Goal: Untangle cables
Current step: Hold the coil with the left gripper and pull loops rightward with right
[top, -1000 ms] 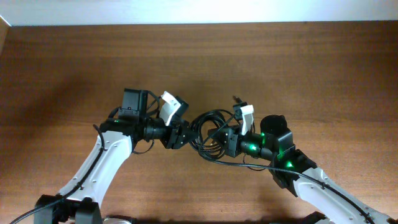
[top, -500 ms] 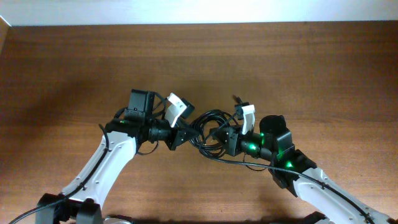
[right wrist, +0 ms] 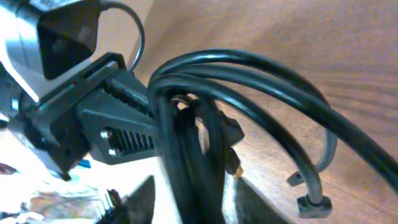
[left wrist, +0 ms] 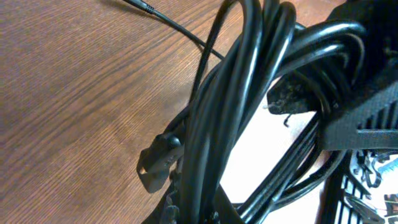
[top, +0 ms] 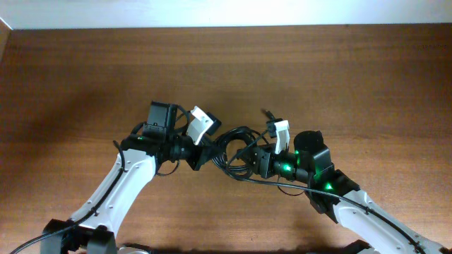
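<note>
Mid-frame, the left claw clamps tight on the cables while the right claw opens, seemingly to let go of the loops.

I see a big brown wooden desk with fine grain lines. A pale white strip runs along its far edge. Soft light leaves the desk's left side a bit darker.

Smooth, faintly glossy rubber-sheathed cables are held up above a matt, finely grained wooden table
</note>
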Robot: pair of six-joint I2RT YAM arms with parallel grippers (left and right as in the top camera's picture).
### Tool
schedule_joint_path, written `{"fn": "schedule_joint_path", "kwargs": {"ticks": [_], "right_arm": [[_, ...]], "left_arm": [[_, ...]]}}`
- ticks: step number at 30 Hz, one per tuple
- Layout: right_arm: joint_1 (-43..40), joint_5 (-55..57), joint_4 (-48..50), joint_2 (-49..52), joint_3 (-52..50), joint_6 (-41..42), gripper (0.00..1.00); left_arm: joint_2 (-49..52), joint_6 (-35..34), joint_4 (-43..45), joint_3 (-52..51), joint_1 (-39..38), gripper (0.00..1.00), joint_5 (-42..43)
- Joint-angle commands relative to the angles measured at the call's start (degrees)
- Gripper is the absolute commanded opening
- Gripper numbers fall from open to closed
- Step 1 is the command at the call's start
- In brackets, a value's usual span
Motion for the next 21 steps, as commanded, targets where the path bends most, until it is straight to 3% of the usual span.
{"fn": "schedule_joint_path", "kwargs": {"ticks": [1,3,11,13,16,18,21], "right_arm": [[-0.1,-1.0,-1.0,-0.1,0.3,-3.4,0.54],[-2.0,-1.4,-3.7,-0.1,0.3,-4.4,0.58],[-8.4,-4.3,-15.7,-6.6,0.5,-11.3,0.6],[-8.3,0.0,-22.7,-13.2,1.5,-12.2,0.6],[-8.3,1.0,-25.1,-18.4,1.6,-13.4,0.6],[-8.3,0.3,-26.3,-18.7,1.6,-15.8,0.6],[-7.2,0.1,-26.2,-18.6,1.8,-17.3,0.61]], "left_arm": [[-1.1,1.0,-0.4,0.5,0.2,0.0,-1.6],[-1.1,0.9,-0.5,0.5,0.2,0.0,-3.5],[-1.1,1.0,-0.5,0.5,0.2,0.0,-3.1],[-1.1,2.3,-0.5,0.5,0.2,0.0,-0.4],[-1.1,3.9,-0.5,0.5,0.2,0.0,2.4],[-1.1,8.7,-0.9,0.5,0.2,0.0,9.6],[-1.1,10.8,-1.5,0.5,-0.3,0.0,11.4]]}}
